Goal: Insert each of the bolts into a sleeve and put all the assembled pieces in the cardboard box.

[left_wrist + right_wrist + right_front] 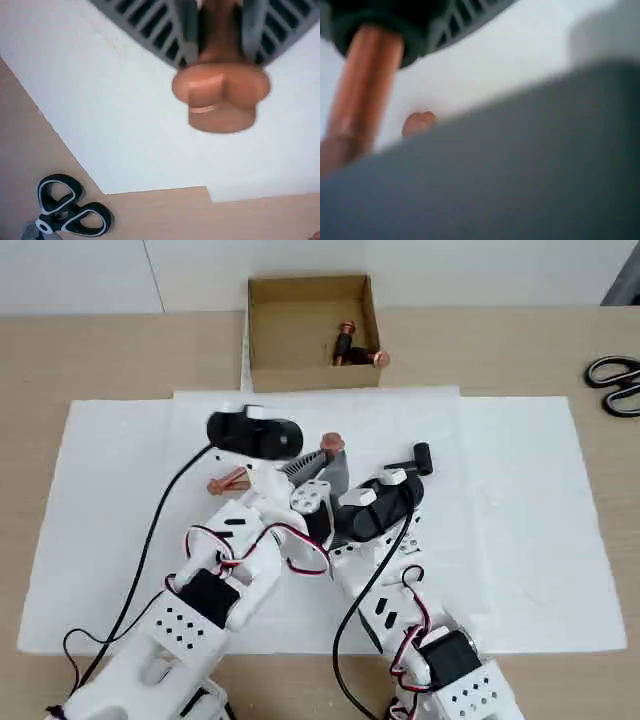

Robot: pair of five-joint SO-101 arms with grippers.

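Observation:
My left gripper (325, 460) is shut on a copper bolt (220, 95) just behind its hexagonal head (332, 444), above the middle of the white mat (520, 540). In the right wrist view the bolt's shaft (362, 105) enters a black sleeve (365, 27), and my right gripper (322, 502) is shut on that sleeve, with a ribbed grey finger (465, 20) beside it. The two grippers meet tip to tip. The cardboard box (270, 335) stands at the back with assembled pieces (355, 348) in its right corner.
Two loose copper bolts (228, 481) lie on the mat left of the grippers. Two spare black sleeves lie to their right. Black-handled scissors (615, 380) rest on the bare wooden table at the far right.

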